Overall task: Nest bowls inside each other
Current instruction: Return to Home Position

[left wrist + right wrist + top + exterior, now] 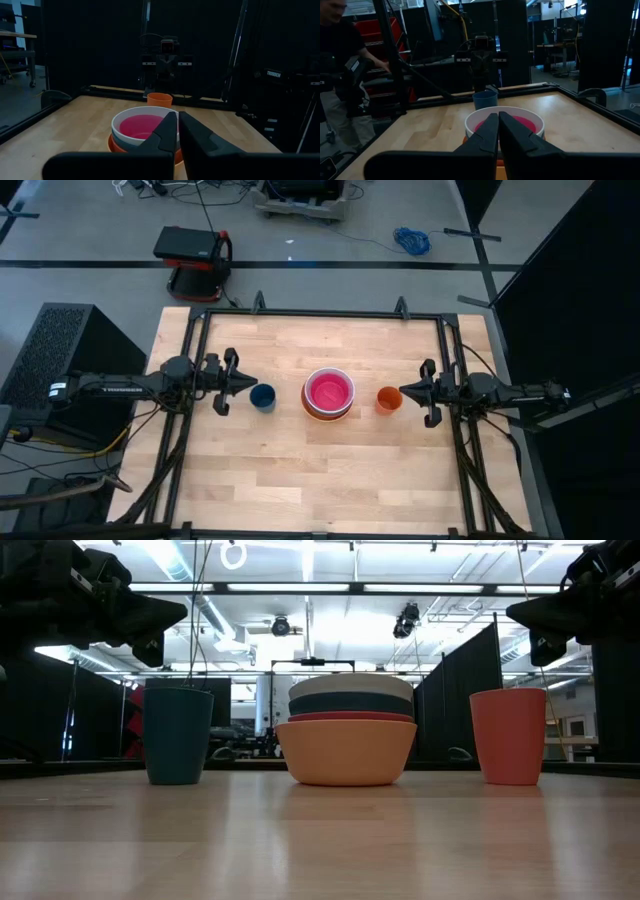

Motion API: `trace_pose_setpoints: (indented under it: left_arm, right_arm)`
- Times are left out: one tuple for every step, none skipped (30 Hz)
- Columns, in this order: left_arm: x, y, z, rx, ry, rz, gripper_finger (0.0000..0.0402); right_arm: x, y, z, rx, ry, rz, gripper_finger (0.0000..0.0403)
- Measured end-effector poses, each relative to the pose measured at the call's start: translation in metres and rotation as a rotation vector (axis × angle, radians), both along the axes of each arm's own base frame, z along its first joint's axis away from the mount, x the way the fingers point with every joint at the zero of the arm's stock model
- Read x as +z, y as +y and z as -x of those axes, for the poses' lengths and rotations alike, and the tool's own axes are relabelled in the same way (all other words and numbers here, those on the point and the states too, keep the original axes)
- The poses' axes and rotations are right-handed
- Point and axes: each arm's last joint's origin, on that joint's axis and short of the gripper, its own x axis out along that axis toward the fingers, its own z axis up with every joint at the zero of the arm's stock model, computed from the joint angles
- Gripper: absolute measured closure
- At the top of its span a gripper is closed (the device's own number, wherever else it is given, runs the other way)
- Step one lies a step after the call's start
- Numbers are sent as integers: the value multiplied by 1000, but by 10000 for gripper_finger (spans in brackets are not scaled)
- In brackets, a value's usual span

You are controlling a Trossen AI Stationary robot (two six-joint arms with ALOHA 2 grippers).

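The bowls point(329, 393) stand nested in one stack at the table's middle, pink innermost point(141, 126), then white, teal-blue and red, with orange outermost point(346, 751) resting by its base on the wood. My left gripper point(246, 381) hovers shut at the table's left side, above and beside a dark blue cup point(263, 397). My right gripper point(406, 392) hovers shut at the right side, above and beside a small orange cup point(389, 399). Both point level toward the stack and hold nothing.
The dark blue cup point(177, 735) and orange cup point(509, 736) stand upright left and right of the stack. A black frame point(320, 314) rims the table. A person point(340, 65) stands beyond the table's left end. Bare wood lies toward the near edge.
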Motion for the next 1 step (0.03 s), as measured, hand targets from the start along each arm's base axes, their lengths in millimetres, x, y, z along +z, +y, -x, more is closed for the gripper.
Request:
trace_pose_setpoints:
  left_arm:
    - [0, 0, 0, 0, 0, 0, 396]
  right_arm:
    - [0, 0, 0, 0, 0, 0, 403]
